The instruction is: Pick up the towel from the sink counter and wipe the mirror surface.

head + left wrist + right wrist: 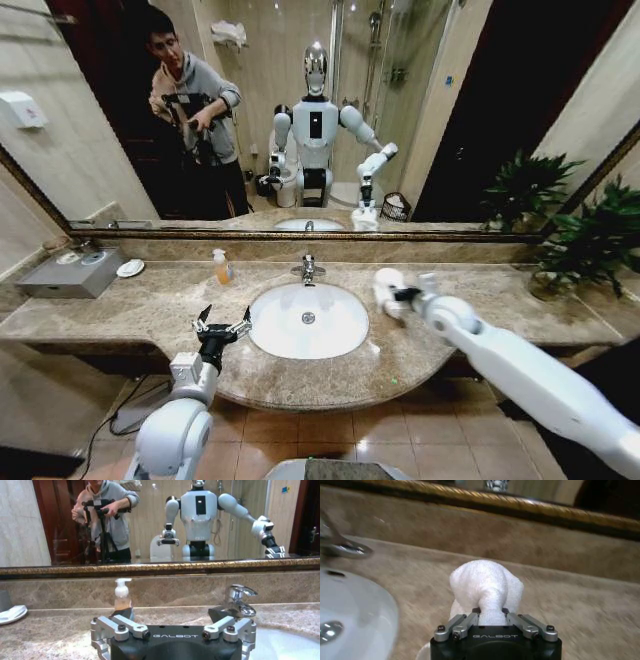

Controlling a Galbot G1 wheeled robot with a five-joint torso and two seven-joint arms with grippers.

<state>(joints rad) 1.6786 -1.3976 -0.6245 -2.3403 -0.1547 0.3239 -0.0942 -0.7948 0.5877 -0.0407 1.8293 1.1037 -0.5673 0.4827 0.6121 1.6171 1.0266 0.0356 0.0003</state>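
Right claw [490, 617] pinches the towel [487, 583] by a bunched fold, over the counter [480, 290] at the basin's [308, 320] 2 o'clock; it looks light, soft, floppy; left claw [222, 322] spread, idle

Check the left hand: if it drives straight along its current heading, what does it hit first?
Probably the soap dispenser or the faucet, with the backsplash behind. The open left hand points between them; depth is unclear.

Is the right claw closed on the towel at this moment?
Yes: the right claw pinches a fold of the white towel beside the basin.
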